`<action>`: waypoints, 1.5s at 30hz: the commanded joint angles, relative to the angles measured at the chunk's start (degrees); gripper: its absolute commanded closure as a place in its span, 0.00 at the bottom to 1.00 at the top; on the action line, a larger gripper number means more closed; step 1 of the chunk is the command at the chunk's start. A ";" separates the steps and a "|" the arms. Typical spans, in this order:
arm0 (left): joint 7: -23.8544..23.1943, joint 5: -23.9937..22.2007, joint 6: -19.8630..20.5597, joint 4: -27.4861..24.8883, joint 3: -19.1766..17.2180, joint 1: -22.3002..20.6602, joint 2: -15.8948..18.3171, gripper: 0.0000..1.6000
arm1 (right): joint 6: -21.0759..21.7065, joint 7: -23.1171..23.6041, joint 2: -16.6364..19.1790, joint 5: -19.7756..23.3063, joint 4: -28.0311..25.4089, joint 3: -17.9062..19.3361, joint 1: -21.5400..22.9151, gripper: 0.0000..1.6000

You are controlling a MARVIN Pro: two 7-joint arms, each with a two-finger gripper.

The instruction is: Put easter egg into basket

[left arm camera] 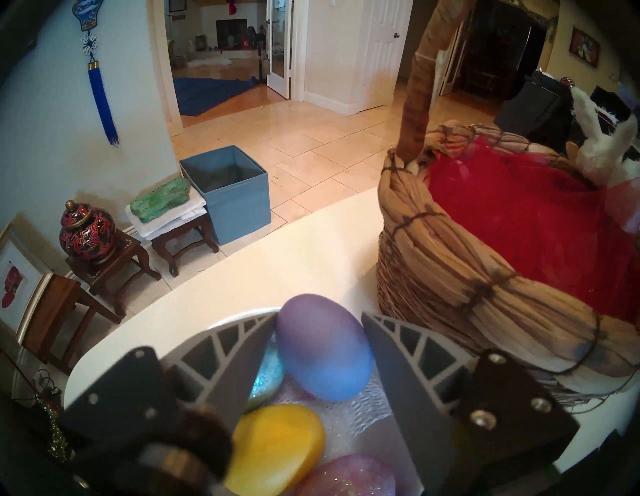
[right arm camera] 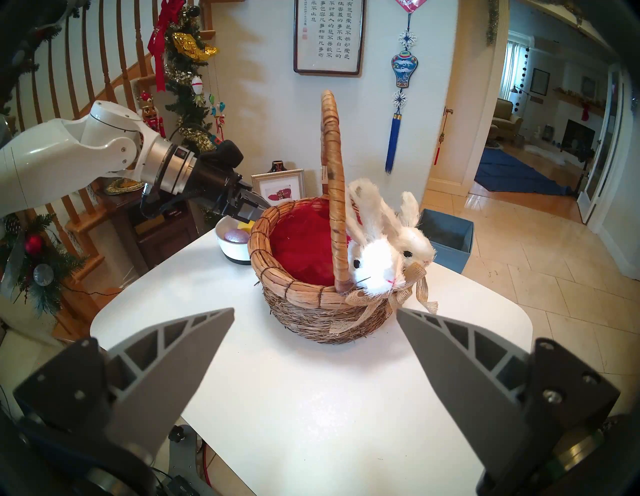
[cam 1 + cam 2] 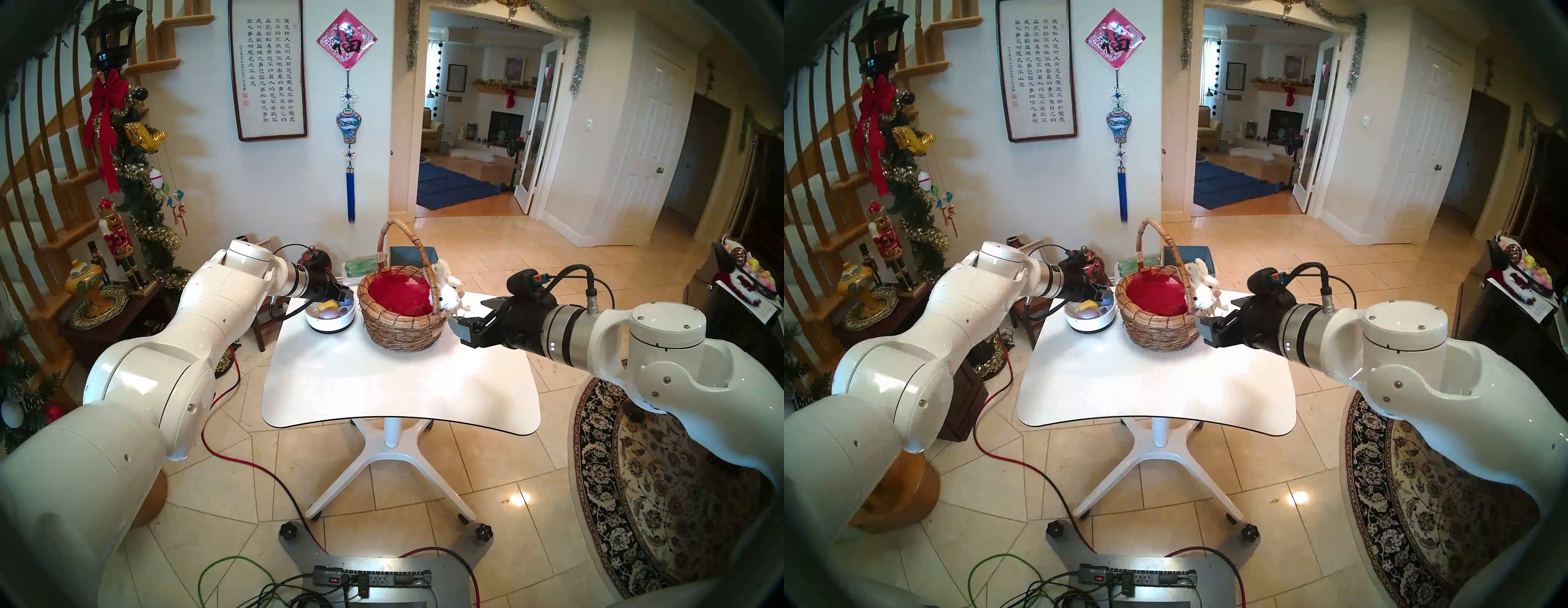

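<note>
A brown wicker basket (image 3: 399, 333) with a tall arched handle, red lining and white plush bunnies (image 2: 375, 254) on its rim stands at the back of the white table (image 3: 399, 395). To its left a shallow white bowl (image 3: 331, 327) holds a yellow egg (image 1: 277, 450), a purple glitter egg (image 1: 349, 476) and a blue glitter egg (image 1: 268, 375). My left gripper (image 1: 318, 317) is over the bowl, its fingers pressed to both sides of a purple-blue egg (image 1: 325, 350). My right gripper (image 2: 315, 311) is open and empty, just right of the basket (image 2: 311, 311).
Behind the table stand a blue open box (image 1: 235, 201), small wooden stools and a red-and-black jar (image 1: 86, 232). A patterned rug (image 3: 657, 488) lies at the right. Cables and a power strip (image 3: 373, 579) lie at my base.
</note>
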 commanded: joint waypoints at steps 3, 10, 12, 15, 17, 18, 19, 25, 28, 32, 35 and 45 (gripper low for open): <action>-0.14 -0.08 0.45 -1.77 -0.25 -0.36 0.57 0.36 | -0.07 0.04 -0.06 -0.07 -0.03 0.45 0.64 0.00; 0.00 -0.47 1.00 -3.88 -0.74 0.68 1.12 0.57 | -0.07 0.04 -0.06 -0.07 -0.03 0.45 0.64 0.00; -0.18 -0.90 1.30 -4.83 -1.32 0.75 1.38 0.57 | -0.08 0.03 -0.05 -0.07 -0.04 0.45 0.63 0.00; -0.51 -1.71 1.57 -5.91 -2.31 0.88 1.56 0.62 | -0.10 0.03 -0.04 -0.06 -0.04 0.45 0.62 0.00; -0.98 -2.24 1.83 -6.97 -2.90 1.05 1.75 0.61 | -0.10 0.03 -0.04 -0.06 -0.04 0.45 0.61 0.00; -1.48 -2.80 1.90 -7.84 -3.44 1.32 1.87 0.60 | -0.11 0.02 -0.03 -0.06 -0.05 0.46 0.60 0.00; -1.48 -2.80 1.90 -7.84 -3.44 1.32 1.87 0.60 | -0.11 0.02 -0.03 -0.06 -0.05 0.46 0.60 0.00; -4.76 -5.25 3.34 -14.62 -5.61 3.01 3.02 0.58 | -0.13 0.01 -0.02 -0.06 -0.05 0.46 0.58 0.00; -5.94 -5.72 3.25 -15.72 -5.87 3.09 3.35 0.58 | -0.13 0.01 -0.02 -0.06 -0.05 0.46 0.58 0.00; -6.92 -6.53 4.63 -19.57 -6.73 4.56 4.10 0.57 | -0.12 0.02 -0.02 -0.06 -0.05 0.45 0.59 0.00; -8.11 -7.21 5.23 -21.20 -7.13 5.17 4.36 0.57 | -0.12 0.02 -0.02 -0.06 -0.05 0.45 0.60 0.00; -9.23 -7.92 8.72 -30.81 -6.83 9.93 4.19 0.57 | -0.12 0.02 -0.02 -0.05 -0.05 0.44 0.61 0.00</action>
